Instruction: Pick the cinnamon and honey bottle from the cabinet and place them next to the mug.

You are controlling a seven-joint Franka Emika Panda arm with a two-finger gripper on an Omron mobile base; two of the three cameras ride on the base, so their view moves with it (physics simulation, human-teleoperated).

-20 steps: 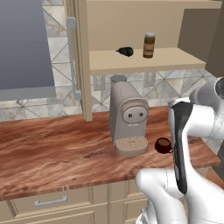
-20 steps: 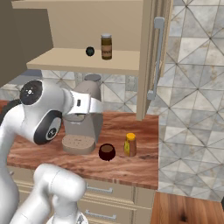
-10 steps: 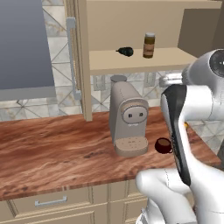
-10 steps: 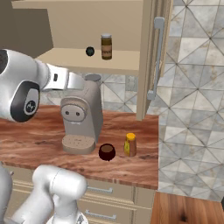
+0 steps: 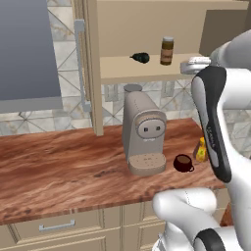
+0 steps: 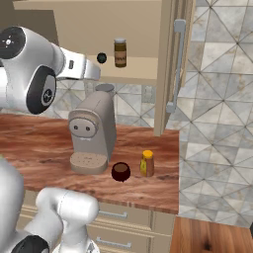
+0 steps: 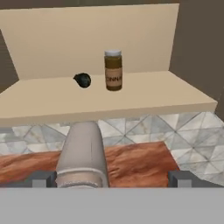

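Honey bottle (image 6: 146, 163): stands upright on the desk (image 6: 39, 141), just beside the mug (image 6: 120, 172) on the side away from the coffee machine (image 6: 92, 133); judged delivered, so this half of the task reads as done. Cinnamon (image 7: 113, 70): upright on the shelf board of the cabinet (image 7: 65, 103), toward the back wall, near a small black rounded object (image 7: 82, 80) that lies beside it but apart from it; not yet collected. End effector (image 7: 112, 178): released, fingers spread wide and carrying nothing, raised above the top of the coffee machine and facing into the open cabinet, with the cinnamon roughly centred ahead and well apart from the fingertips. Remaining, by judgement: reach onto the shelf, close on the cinnamon without knocking the black object, lift it clear of the shelf edge, lower it to the desk and set it down by the mug and honey bottle. Task roughly half complete.
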